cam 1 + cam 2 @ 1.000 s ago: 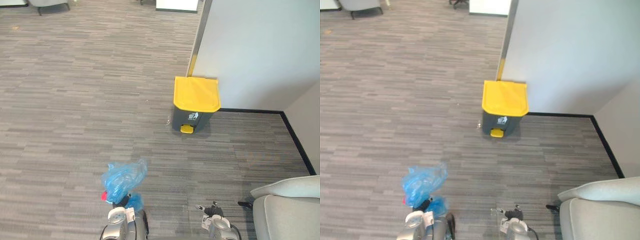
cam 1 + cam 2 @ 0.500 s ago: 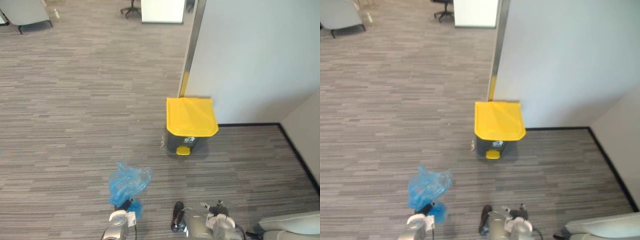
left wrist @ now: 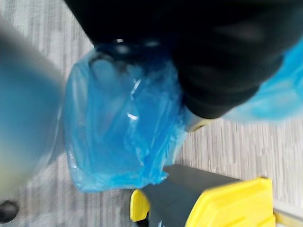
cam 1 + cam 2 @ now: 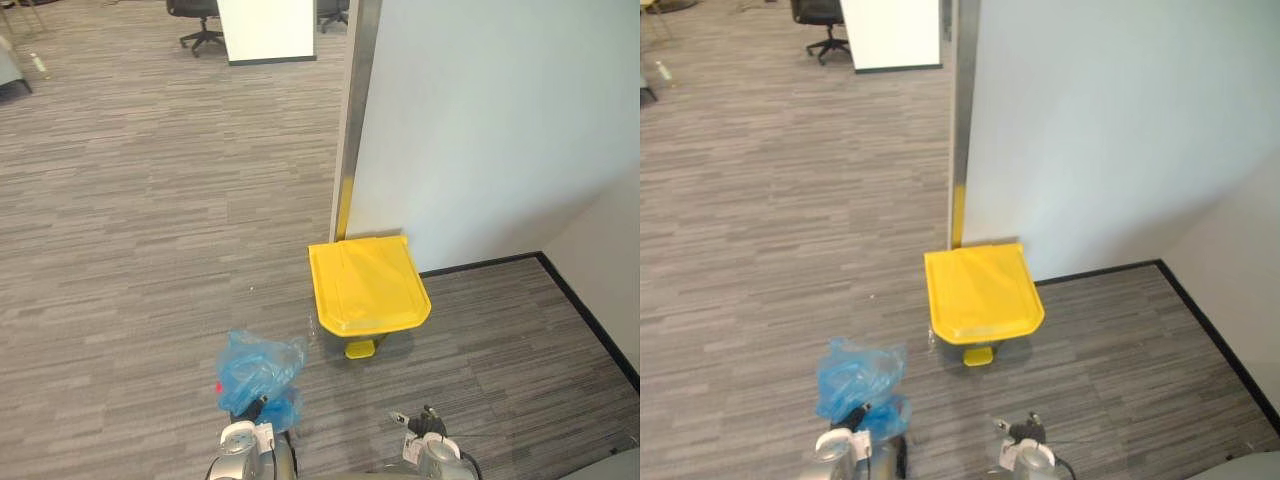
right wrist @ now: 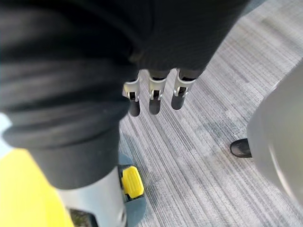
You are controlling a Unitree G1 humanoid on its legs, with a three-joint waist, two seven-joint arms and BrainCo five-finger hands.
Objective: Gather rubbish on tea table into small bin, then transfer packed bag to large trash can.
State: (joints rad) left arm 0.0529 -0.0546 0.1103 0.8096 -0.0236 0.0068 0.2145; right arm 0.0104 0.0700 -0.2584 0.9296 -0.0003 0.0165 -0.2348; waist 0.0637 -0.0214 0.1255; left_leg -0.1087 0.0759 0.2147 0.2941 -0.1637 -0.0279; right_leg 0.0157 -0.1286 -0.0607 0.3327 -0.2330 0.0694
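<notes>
A crumpled blue rubbish bag [image 4: 258,372] stands up from my left hand [image 4: 240,440] at the bottom of the eye views, and the hand is shut on its lower part. Up close in the left wrist view, the bag [image 3: 118,137] hangs past the dark cover, just above the bin. The large trash can [image 4: 368,285] has a grey body, a shut yellow lid and a yellow pedal [image 4: 360,349]; it stands on the carpet against the wall, just ahead and to the right of the bag. My right hand [image 5: 151,97] hangs open with straight fingers near the pedal [image 5: 131,182].
A white wall [image 4: 480,130] with a metal post [image 4: 352,110] rises behind the can, and a black skirting [image 4: 590,310] runs along the right corner. Far back stand an office chair [image 4: 195,18] and a white cabinet [image 4: 265,30]. Grey carpet spreads to the left.
The camera has moved forward and turned: the trash can now lies closer and lower in view, and the grey sofa has slid out at the lower right. The bag stays in my left hand.
</notes>
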